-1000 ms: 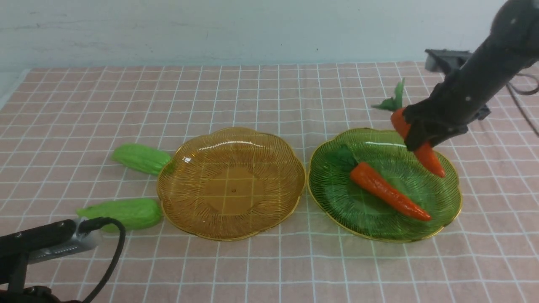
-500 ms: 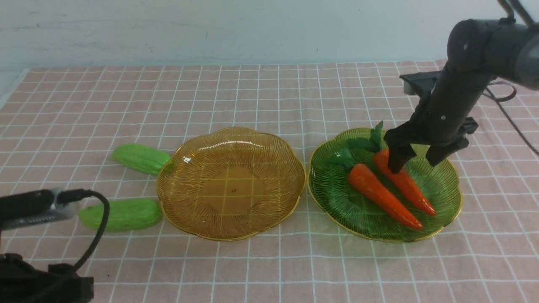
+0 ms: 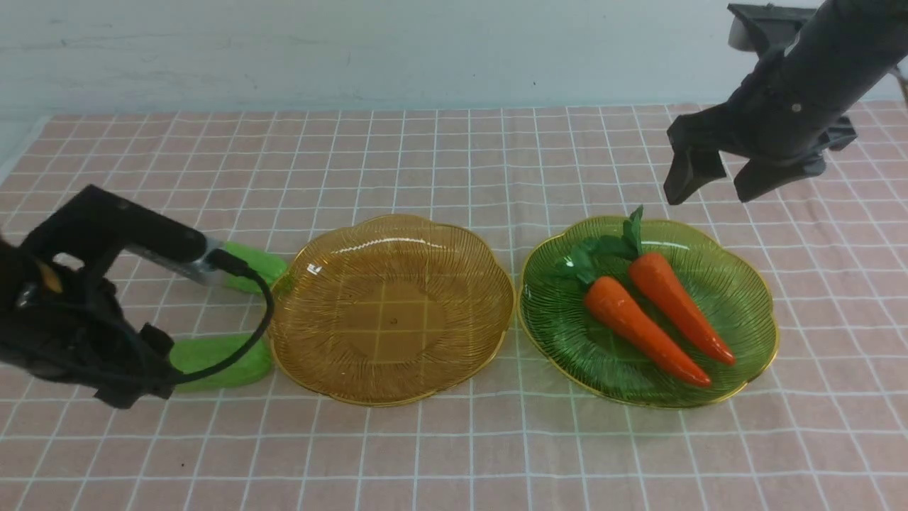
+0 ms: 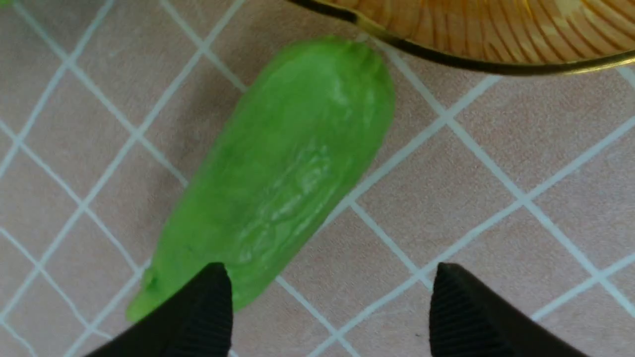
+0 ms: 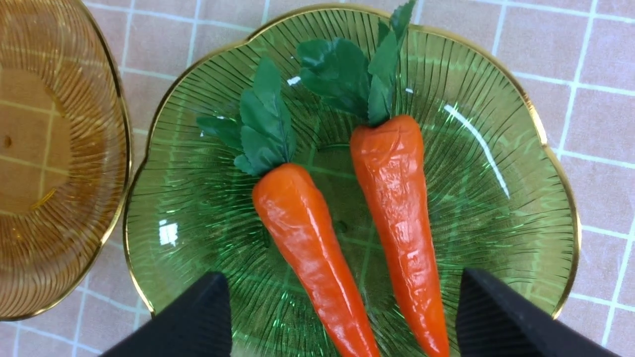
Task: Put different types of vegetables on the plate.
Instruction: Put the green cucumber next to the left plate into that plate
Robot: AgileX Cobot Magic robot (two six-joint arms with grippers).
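Two orange carrots (image 3: 642,330) (image 3: 677,305) lie side by side in the green plate (image 3: 560,333), leaves toward the far rim. My right gripper (image 3: 711,193) hangs open and empty above that plate's far edge. In the right wrist view both carrots (image 5: 312,248) (image 5: 397,198) show between its spread fingers (image 5: 342,287). Two light-green gourds lie on the cloth left of the amber plate (image 3: 390,312): the near one (image 3: 220,362) and the far one (image 3: 259,261), partly hidden by my left arm. My left gripper (image 3: 145,387) is open just over the near gourd's (image 4: 283,168) left end.
The amber plate's gold rim (image 4: 446,57) lies close to the near gourd's right end. The two plates nearly touch (image 5: 59,173). A pink checked cloth (image 3: 454,454) covers the table, with a pale wall behind it.
My right gripper let go of the second carrot in the green plate and rose, open. My left arm moved in from the front left edge and came over the near gourd.
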